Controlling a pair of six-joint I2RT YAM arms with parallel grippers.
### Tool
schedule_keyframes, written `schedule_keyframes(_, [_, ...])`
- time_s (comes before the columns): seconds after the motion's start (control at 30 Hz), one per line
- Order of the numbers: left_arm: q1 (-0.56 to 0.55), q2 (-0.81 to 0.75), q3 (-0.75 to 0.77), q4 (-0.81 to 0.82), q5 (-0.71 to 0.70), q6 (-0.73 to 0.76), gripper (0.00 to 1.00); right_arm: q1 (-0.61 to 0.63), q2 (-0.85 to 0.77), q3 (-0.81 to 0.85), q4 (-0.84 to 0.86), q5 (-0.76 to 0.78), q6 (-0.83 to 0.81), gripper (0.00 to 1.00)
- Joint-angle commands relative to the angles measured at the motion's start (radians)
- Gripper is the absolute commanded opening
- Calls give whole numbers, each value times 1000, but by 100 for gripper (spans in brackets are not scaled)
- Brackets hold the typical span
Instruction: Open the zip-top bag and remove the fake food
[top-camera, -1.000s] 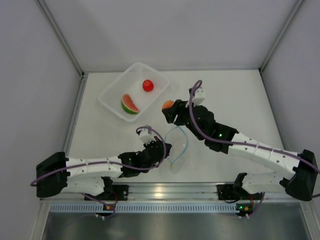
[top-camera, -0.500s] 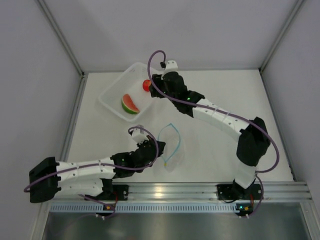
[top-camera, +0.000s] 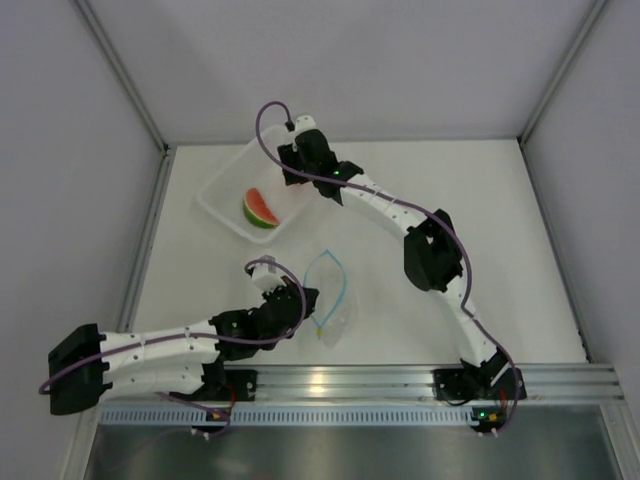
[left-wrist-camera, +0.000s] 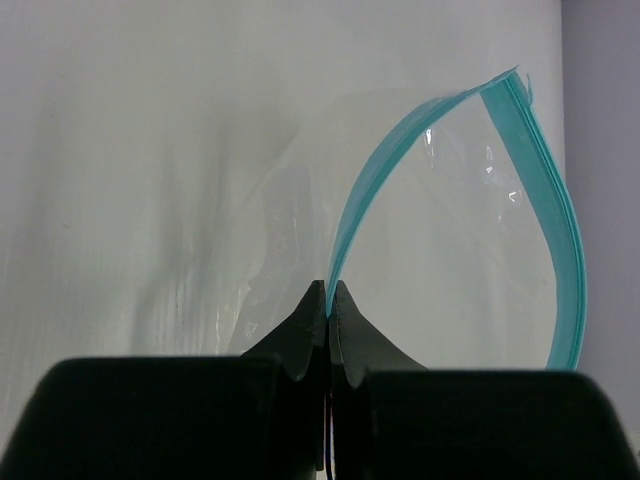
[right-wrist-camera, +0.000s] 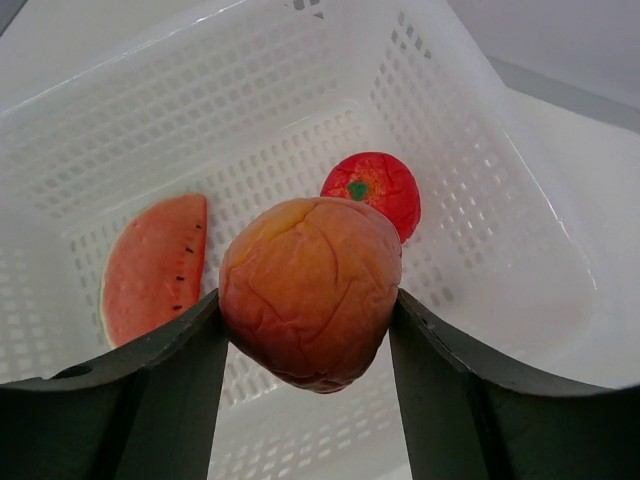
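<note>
The clear zip-top bag (top-camera: 333, 300) hangs from my left gripper with its light blue zip strip (left-wrist-camera: 560, 240) bowed wide open. My left gripper (left-wrist-camera: 328, 292) is shut on one side of that strip, at the bag's left edge (top-camera: 305, 300). My right gripper (right-wrist-camera: 307, 298) hangs over the white mesh basket (right-wrist-camera: 450, 100), opening around the wrinkled orange-peach fruit (right-wrist-camera: 305, 285). Below it in the basket lie the round red tomato (right-wrist-camera: 378, 185) and the watermelon wedge (right-wrist-camera: 150, 268). From above, the right gripper (top-camera: 293, 172) hides the tomato, and the watermelon wedge (top-camera: 259, 210) shows beside it.
The basket (top-camera: 226, 184) stands at the back left of the white table, close to the left wall. The right arm (top-camera: 430, 250) stretches diagonally across the middle of the table. A metal rail (top-camera: 330, 380) runs along the near edge.
The right arm has carried the orange-peach fruit from beside the bag to above the basket. The left gripper has pulled back a little toward the near left, taking the bag with it.
</note>
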Motion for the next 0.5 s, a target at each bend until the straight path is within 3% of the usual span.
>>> schedule_keyframes(0.0, [3,-14,-9,-13,-17,-19,0,-27,54,123,-9,-47,-70,60])
schedule_keyframes(0.03, [3,-17,-10,-13,-20,-14,0,-30,60,127,-3,-53,-84,62])
schedule_keyframes(0.27, [7,-62,2,-30,-35,19,0,-28,31,100,3,-59,-80,99])
schedule_keyframes(0.47, [19,-74,39,-55,-42,69,0,-42,-150,-62,45,-46,-72,100])
